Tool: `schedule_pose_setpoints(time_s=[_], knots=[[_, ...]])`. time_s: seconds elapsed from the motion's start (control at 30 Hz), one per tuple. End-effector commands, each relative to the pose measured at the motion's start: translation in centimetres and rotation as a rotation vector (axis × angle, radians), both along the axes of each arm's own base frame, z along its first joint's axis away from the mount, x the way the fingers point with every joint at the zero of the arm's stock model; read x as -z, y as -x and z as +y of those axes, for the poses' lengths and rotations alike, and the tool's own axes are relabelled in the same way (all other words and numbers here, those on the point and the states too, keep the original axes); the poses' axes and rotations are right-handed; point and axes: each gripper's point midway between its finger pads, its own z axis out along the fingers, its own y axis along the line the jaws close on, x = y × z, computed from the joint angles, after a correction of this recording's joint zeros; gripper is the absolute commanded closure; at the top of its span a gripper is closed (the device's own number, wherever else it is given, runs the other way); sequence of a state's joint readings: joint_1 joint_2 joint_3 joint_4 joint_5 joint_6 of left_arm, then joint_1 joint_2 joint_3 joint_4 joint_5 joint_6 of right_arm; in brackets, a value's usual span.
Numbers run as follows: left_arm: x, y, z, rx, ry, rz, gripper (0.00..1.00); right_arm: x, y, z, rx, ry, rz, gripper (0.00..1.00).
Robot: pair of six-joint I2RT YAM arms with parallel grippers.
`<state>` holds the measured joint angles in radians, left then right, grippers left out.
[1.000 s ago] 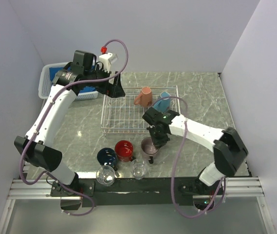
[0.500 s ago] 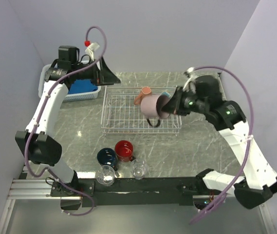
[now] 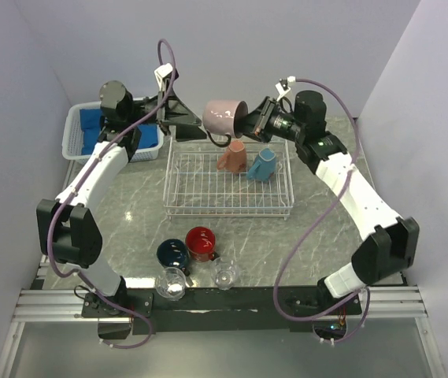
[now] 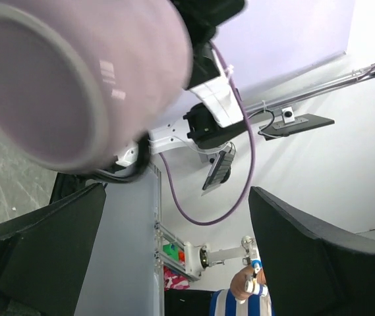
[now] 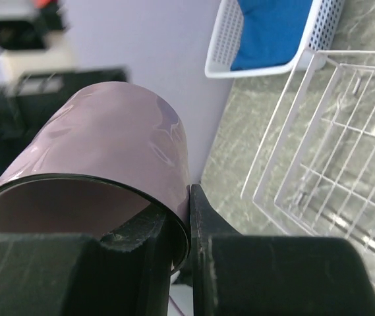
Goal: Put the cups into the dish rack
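Rising from the table, the right claw (image 3: 249,123) now carries the mauve mug (image 3: 224,117) high in the air. A second ago it was low at this mug, on the near side of the rack.

Seen from above, this claw pinches the mug by the rim. The mug lies on its side, with its base turned to the left claw (image 3: 183,118). That claw has turned to face the mug and stands spread wide just beside it, not touching it. Below both claws, a little nearer, is the dish rack (image 3: 208,189). The salmon-orange mug (image 3: 231,156) and the light-blue mug (image 3: 263,164) lie in it, under the right claw. Well apart from both claws, at the near table edge, wait the navy mug (image 3: 173,253), the red mug (image 3: 201,242) and two clear glasses (image 3: 171,283).

On the left wrist camera, the base of the mug fills the upper left, in front of the spread fingers (image 4: 42,257). It is somewhat to one side of their gap and not yet between them.

On the right wrist camera, one finger (image 5: 203,224) is outside the mug wall and the other is inside, both pressed on the rim. Beyond this claw to the right is the rack, and farther off is the white basket (image 5: 223,46) with its blue cloth (image 5: 273,26).

I judge that a handover to the left claw is being prepared. The third mug is therefore not loaded yet, and four cups remain on the table.
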<state>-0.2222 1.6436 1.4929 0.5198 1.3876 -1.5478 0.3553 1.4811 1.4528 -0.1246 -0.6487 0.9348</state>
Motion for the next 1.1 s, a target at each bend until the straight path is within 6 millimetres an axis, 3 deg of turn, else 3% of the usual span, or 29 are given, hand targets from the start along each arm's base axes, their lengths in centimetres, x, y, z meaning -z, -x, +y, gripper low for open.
schedule_pose_setpoints(time_s=[0.0, 0.3, 0.57, 0.67, 0.8, 0.9, 0.93, 1.07], knots=[[-3.2, 2.4, 0.9, 0.004, 0.032, -0.125, 0.04, -6.8, -1.3, 0.3, -0.018, -0.176, -0.198, 1.00], [-1.6, 0.8, 0.5, -0.064, -0.009, -0.116, 0.04, -7.0, -3.1, 1.9, -0.032, -0.230, -0.175, 1.00], [-0.2, -3.4, -0.5, -0.196, -0.058, -0.106, 0.04, -7.1, -3.0, 3.2, -0.059, -0.250, -0.163, 1.00], [-0.6, -4.9, -1.2, -0.238, -0.070, -0.100, 0.03, -6.3, -3.1, 4.1, -0.074, -0.247, -0.141, 1.00], [-2.7, -5.3, -2.2, -0.251, -0.016, -0.089, 0.01, -5.7, -3.3, 4.6, -0.082, -0.251, -0.129, 1.00], [-2.7, -5.0, -3.3, -0.233, -0.007, -0.071, 0.09, -5.7, -3.6, 4.9, -0.087, -0.247, -0.124, 1.00], [-3.1, -4.7, -3.5, -0.224, 0.006, -0.084, 0.18, -5.7, -3.6, 5.0, -0.087, -0.247, -0.123, 1.00], [-3.6, -3.7, -4.3, -0.184, 0.038, -0.053, 0.36, -5.4, -4.0, 5.2, -0.088, -0.249, -0.117, 1.00]])
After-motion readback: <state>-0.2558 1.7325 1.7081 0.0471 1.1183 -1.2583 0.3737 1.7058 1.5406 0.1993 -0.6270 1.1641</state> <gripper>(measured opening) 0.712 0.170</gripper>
